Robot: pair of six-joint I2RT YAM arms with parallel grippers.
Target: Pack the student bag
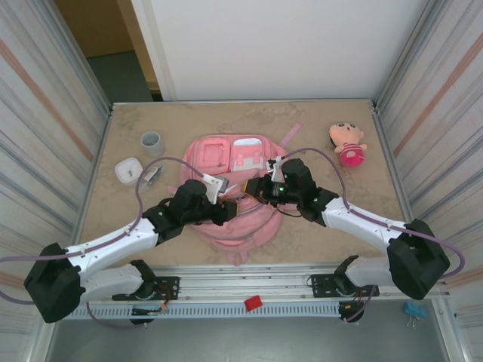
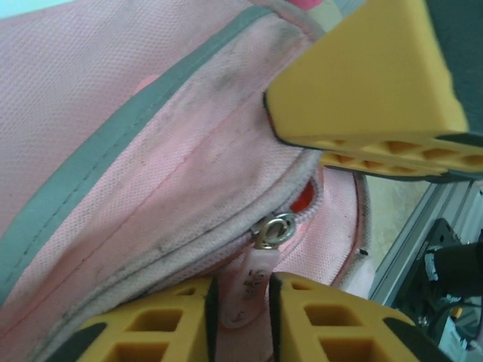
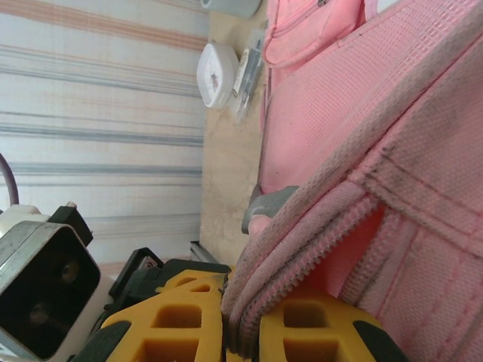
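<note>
left claw (image 2: 241, 313) pinches zipper pull (image 2: 250, 285); right claw (image 3: 241, 332) clamps student bag (image 3: 362, 113) rim. you draw pull straight along track, hold rim taut.

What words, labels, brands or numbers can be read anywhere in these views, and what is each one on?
No text here can be read outright.
Zipper pull of the pink backpack: faint dark marks, too blurred to read.
White box: small reddish print on the lid, too small to read.
</note>
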